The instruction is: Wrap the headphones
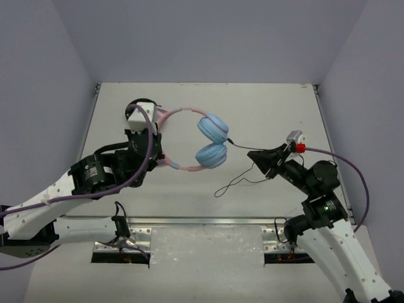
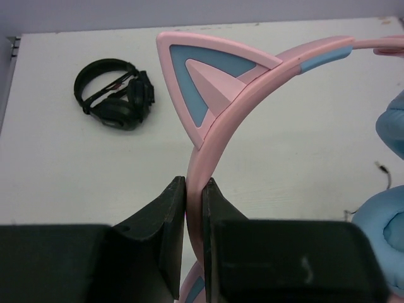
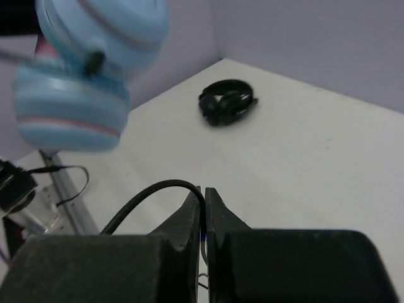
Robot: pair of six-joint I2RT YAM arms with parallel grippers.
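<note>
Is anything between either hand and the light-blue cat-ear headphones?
Nothing visible: left hand grips the thin pink headband, right hand the thin black cable. The all-black headphones lie well aside.

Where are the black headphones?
In the left wrist view, the black headphones lie on the table at upper left, left of the pink cat ear and apart from it, beyond the left gripper.
</note>
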